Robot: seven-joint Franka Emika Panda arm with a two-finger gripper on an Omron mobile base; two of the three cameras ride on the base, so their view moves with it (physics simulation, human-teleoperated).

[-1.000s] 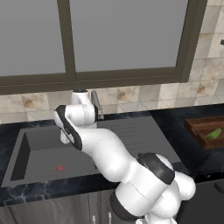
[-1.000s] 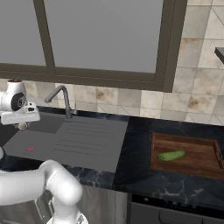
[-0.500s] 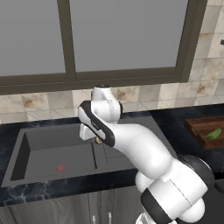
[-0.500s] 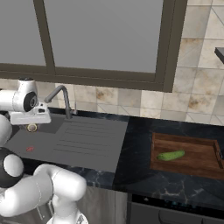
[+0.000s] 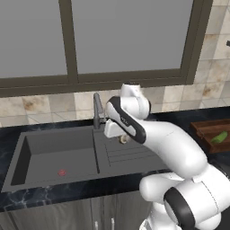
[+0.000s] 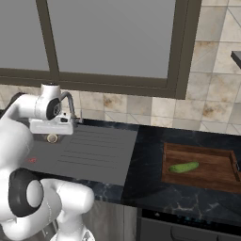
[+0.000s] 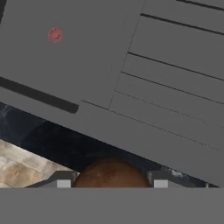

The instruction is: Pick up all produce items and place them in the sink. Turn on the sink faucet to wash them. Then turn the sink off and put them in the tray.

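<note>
the tool (image 7: pixel 112 183) grips a round, matte brown produce item (image 7: pixel 112 174) between its fingers, held over the ridged drainboard of the dark grey sink (image 5: pixel 54 148). the red drain mark (image 7: pixel 55 35) shows at 11 o'clock in the hand view; far off at 3 o'clock, a glossy green oblong vegetable (image 6: pixel 183 167) lies in the slatted wooden tray (image 6: pixel 207 181).

I see my gripper (image 6: pixel 52 137) clasping a small round tan item (image 6: pixel 52 138) above the dark grey ridged drainboard (image 6: pixel 94 150); a green cucumber-like vegetable (image 6: pixel 183 167) lies in the brown wooden tray (image 6: pixel 212 176).
</note>
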